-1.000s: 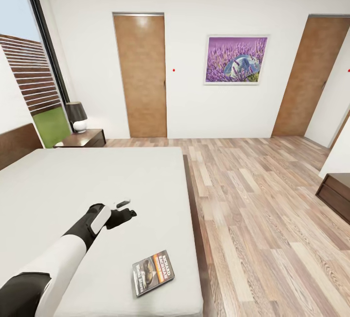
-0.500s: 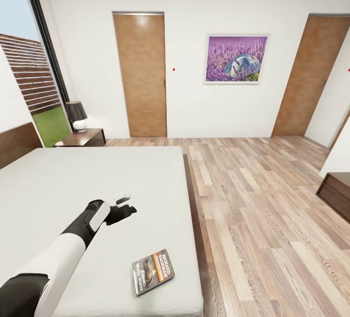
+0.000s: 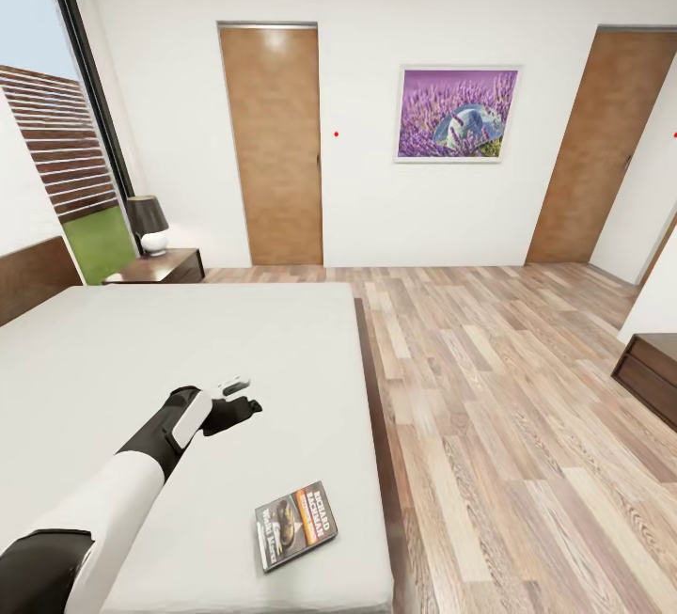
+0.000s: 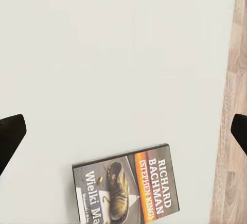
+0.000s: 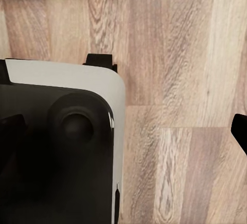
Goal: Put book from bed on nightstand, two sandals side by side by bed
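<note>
The book (image 3: pixel 295 525) lies flat on the bed's light-grey mattress (image 3: pixel 141 360), close to its near right corner. Its dark cover carries an orange picture and white lettering. My left gripper (image 3: pixel 246 405) hovers over the mattress, beyond the book and a little to its left, open and empty. In the left wrist view the book (image 4: pixel 126 190) lies below the spread black fingertips (image 4: pixel 10 136). A dark nightstand (image 3: pixel 165 268) stands at the bed's far corner by the window. My right gripper (image 5: pixel 123 131) is open over the wood floor. The sandals are out of view.
A black-shaded lamp (image 3: pixel 148 224) stands on the nightstand. Two brown doors (image 3: pixel 273 144) and a purple picture (image 3: pixel 457 116) line the far wall. Wood-plank floor (image 3: pixel 498 388) spreads right of the bed. A dark cabinet (image 3: pixel 649 374) sits at the right edge. My own base (image 5: pixel 56 147) appears under the right wrist.
My left gripper has drifted slightly farther over the mattress, away from the book. The book has not moved.
</note>
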Available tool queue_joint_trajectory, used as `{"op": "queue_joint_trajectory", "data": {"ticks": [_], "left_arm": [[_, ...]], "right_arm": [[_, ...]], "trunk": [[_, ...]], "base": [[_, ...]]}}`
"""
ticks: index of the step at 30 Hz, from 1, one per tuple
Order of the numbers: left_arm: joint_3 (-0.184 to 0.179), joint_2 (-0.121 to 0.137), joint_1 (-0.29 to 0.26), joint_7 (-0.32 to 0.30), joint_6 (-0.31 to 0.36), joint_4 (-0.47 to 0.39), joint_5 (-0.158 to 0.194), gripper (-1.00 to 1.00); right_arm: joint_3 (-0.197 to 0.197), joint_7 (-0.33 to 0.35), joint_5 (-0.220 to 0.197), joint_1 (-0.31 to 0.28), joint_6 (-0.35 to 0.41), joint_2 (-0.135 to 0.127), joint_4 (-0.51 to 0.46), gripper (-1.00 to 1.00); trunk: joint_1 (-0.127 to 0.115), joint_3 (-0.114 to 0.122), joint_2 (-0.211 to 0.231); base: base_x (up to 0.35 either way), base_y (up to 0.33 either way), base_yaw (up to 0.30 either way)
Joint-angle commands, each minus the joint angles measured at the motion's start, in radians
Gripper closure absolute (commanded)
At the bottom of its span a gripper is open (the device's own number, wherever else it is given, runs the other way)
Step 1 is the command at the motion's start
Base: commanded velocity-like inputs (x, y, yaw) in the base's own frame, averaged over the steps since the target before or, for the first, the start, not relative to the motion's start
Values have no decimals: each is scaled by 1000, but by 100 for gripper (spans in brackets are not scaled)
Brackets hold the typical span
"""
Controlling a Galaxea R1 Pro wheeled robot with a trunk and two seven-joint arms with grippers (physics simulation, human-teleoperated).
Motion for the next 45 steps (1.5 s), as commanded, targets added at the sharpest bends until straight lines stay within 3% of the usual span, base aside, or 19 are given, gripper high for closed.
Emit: {"op": "queue_joint_trajectory", "data": {"ticks": [1, 4, 16, 26, 35, 45], "left_arm": [[-7, 1, 0, 9, 3, -2, 10, -100], [-10, 2, 0, 11, 2, 0, 9, -100], [-14, 2, 0, 11, 2, 1, 9, -100], [-16, 1, 1, 10, -3, 1, 9, -100], [-16, -5, 2, 10, -16, 1, 9, -100], [-16, -7, 2, 11, -34, 1, 9, -100]], "right_arm": [[3, 3, 1, -1, -3, 0, 1, -100], [3, 3, 1, -1, -3, 0, 1, -100], [3, 3, 1, -1, -3, -1, 1, -100], [0, 3, -1, 0, -3, -5, 1, -100], [-2, 3, -6, 13, -3, -37, 1, -100], [-10, 2, -13, 16, -5, -92, 0, -100]], "trunk": [[0, -1, -1], [0, -1, -1], [46, -39, -85], [46, -39, -85], [46, -39, -85], [46, -39, -85]], "base": [[0, 0, 0], [0, 0, 0], [0, 0, 0], [0, 0, 0], [0, 0, 0], [0, 0, 0]]}}
